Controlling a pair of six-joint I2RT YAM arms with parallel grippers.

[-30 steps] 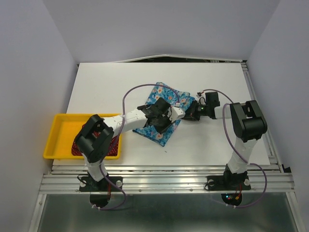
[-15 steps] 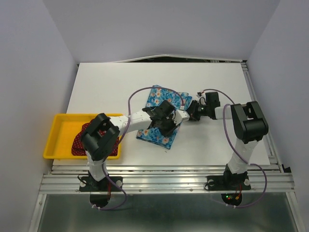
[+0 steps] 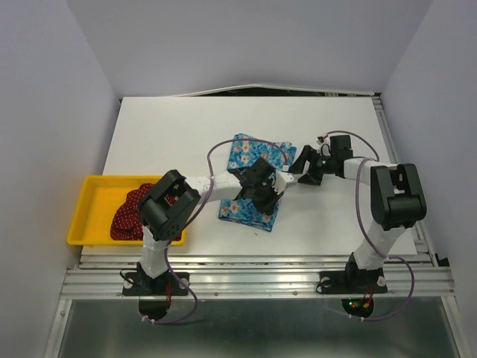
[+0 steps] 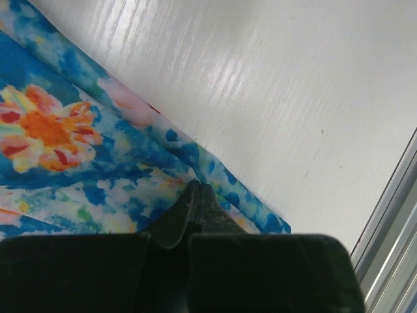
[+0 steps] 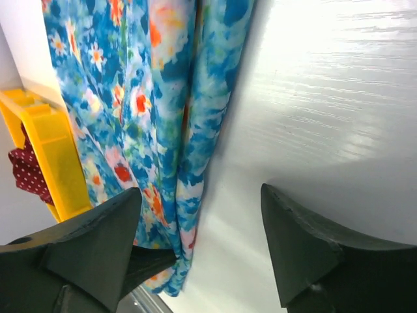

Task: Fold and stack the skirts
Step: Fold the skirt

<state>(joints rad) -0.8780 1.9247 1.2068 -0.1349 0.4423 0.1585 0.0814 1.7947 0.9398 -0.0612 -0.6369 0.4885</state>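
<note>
Yellow tray (image 3: 82, 216) holding the red skirt (image 3: 127, 216).
On the table (image 3: 164, 134) lies the blue skirt (image 3: 246, 153); left gripper (image 4: 195, 189) pinches its fold, right gripper (image 5: 199, 192) stands spread just beside.

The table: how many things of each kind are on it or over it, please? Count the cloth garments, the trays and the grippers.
Soft cloth skirts: 2 (bright blue flowered skirt, dark red dotted skirt)
Yellow plastic tray: 1
Grippers: 2 (left gripper, right gripper)
Total: 5
</note>
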